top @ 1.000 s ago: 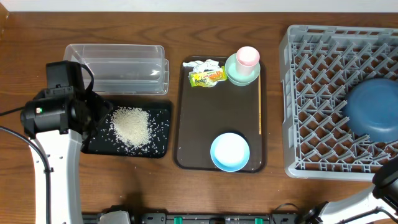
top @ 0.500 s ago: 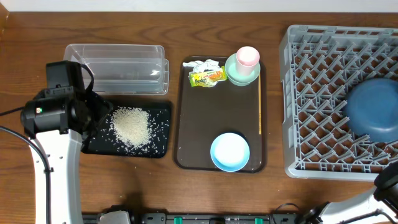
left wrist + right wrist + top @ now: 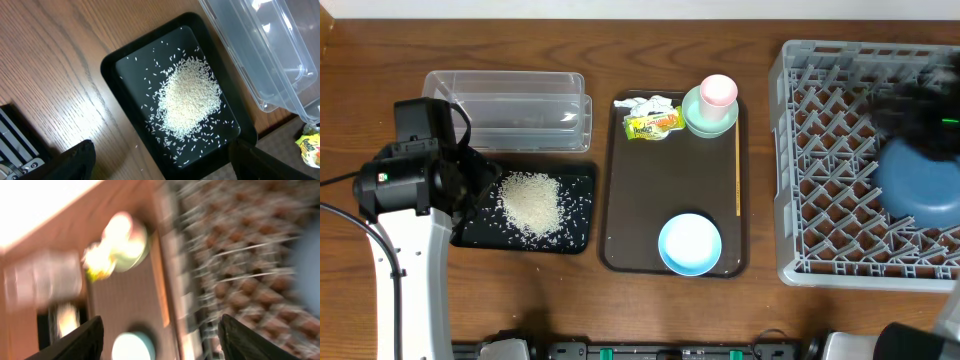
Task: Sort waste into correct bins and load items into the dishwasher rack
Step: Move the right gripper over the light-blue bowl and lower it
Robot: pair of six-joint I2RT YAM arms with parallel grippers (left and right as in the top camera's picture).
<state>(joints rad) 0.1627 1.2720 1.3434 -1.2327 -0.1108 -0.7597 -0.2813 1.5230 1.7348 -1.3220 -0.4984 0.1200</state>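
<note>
overhead puts the dark-blue bowl [image 3: 920, 190] inside the dishwasher rack [image 3: 820, 150], towards its right side, and the rice [image 3: 530, 200] heaped in the black tray [image 3: 582, 240], just in front of the clear tub [image 3: 510, 110]. the rest sits on the brown serving tray [image 3: 620, 200]. the napkin [image 3: 658, 101] and wrapper [image 3: 652, 124] touch at the far end, and the pink cup [image 3: 718, 90] seems to stand in the mint-green bowl [image 3: 705, 124]. the light-blue bowl [image 3: 690, 243] is alone at the near end.

i judge you're between loads, with one item of four racked. your right pincer [image 3: 160, 330] is over the rack, smeared by motion blur, its fingers spread wide with nothing between them. your left pincer [image 3: 162, 150] hovers above the rice, equally wide and empty.

the next move likely calls for the right arm to cross to the serving tray. the light-blue bowl is nearest and clear of neighbours, so take it by the rim. leave the napkin and wrapper to the left arm.
</note>
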